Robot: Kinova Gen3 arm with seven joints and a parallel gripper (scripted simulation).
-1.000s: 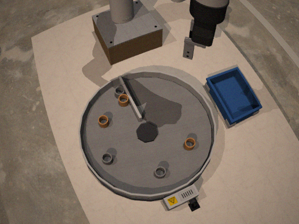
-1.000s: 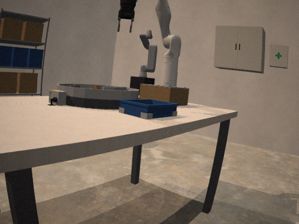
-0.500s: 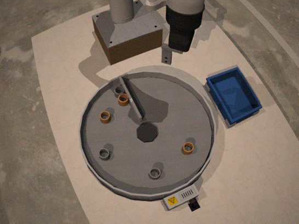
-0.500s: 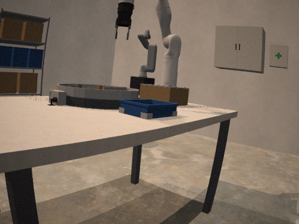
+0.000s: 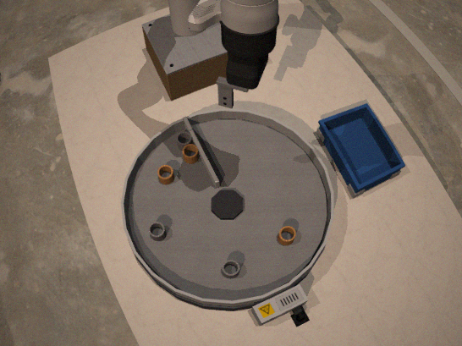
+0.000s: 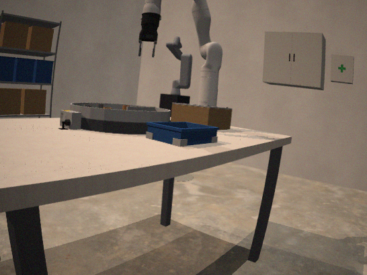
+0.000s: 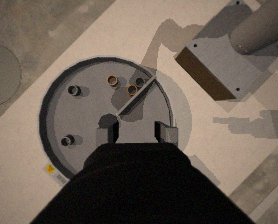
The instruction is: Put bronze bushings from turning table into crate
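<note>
Your gripper (image 6: 147, 52) hangs high above the far edge of the turning table (image 5: 140, 246), fingers spread wide with nothing between them. That makes sense for a start: nothing has been picked, and from this height the wrist view takes in nearly the whole disc.

Three bronze bushings sit upright on the disc. Two are on the far left: one (image 5: 190, 153) just beside the radial bar (image 5: 203, 152), the other (image 5: 166, 174) a little nearer and further left. The third bronze bushing (image 5: 287, 235) stands alone on the near right, the side closest to the blue crate (image 5: 338, 121), which sits on the desk (image 5: 381, 271) just right of the turning table with nothing visible in it.

Three steel bushings are to stay: one (image 5: 184, 137) tucked against the bar on the far side, one (image 5: 157, 230) near left, one (image 5: 231, 268) near centre.

Mind the pair by the bar. In my judgement the bronze one there is awkward, with the bar and a steel bushing close beside it leaving little room for open fingers. The lone one on the near right looks the easier first pick.
</note>
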